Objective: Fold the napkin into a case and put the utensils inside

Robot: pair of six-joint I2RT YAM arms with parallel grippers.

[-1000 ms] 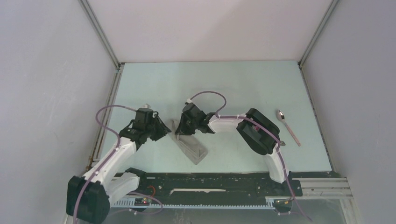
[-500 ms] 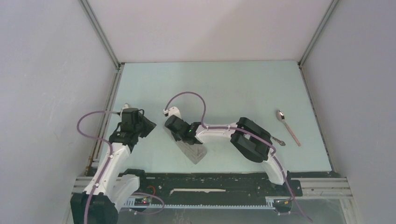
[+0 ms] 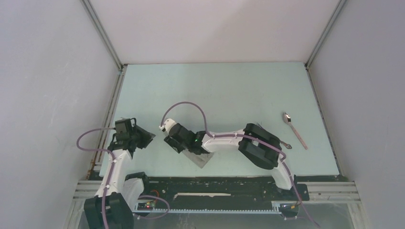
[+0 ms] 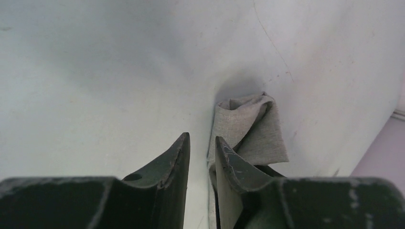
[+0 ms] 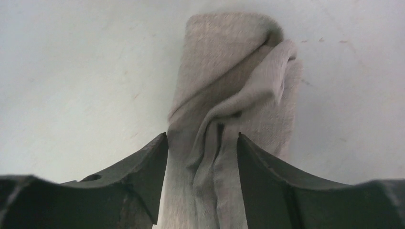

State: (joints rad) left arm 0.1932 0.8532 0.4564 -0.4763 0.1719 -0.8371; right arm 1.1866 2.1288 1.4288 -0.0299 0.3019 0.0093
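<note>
Your right gripper (image 5: 202, 139) stands with its jaws fairly wide, one finger at the edge of the case (image 5: 234, 62) and the other over the cloth. In the right wrist view the case runs up the middle of the frame, from between the fingers to a rounded, folded-over end near the top. The grey-beige cloth fills the gap and meets the inner face of the finger on the left of the frame, yet its folds look loose and unsqueezed, so you are over part of it rather than pinching it. From above, the case lies low in the centre of the pale table (image 3: 215, 90), slanting from upper left to lower right. Only its lower right end shows from under your right wrist. Your left gripper (image 4: 200, 139) sits at the left side of the table, pointing right toward the case. Its jaws are narrow, with only a slim slit between them. In the left wrist view one crumpled end of the case lies just beyond the finger on the right of the frame. A sliver of cloth shows low in the slit, but whether it touches a finger you cannot tell. The spoon (image 3: 294, 129) lies at the right of the table, well apart from the case, its bowl toward the upper left.
</note>
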